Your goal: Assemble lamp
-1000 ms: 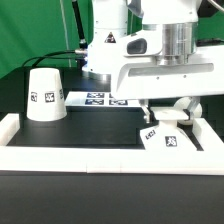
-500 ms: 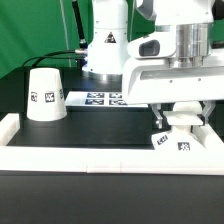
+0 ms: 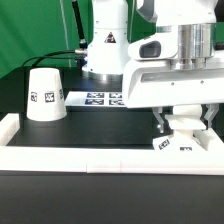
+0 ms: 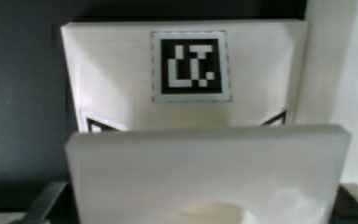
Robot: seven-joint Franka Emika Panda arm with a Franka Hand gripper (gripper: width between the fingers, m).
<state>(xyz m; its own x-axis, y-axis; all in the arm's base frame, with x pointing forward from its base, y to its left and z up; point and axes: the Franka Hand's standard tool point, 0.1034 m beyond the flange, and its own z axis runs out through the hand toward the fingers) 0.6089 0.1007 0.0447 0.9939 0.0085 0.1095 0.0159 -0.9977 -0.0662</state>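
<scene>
Black table; hand vertical, low over base.

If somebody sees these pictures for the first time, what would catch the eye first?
First the big white arm at the exterior view's right, its tool hanging low over the tagged white base beside the white front wall. Then the tapered shade, standing alone on the black table at the exterior view's left, far apart from the tool.
</scene>
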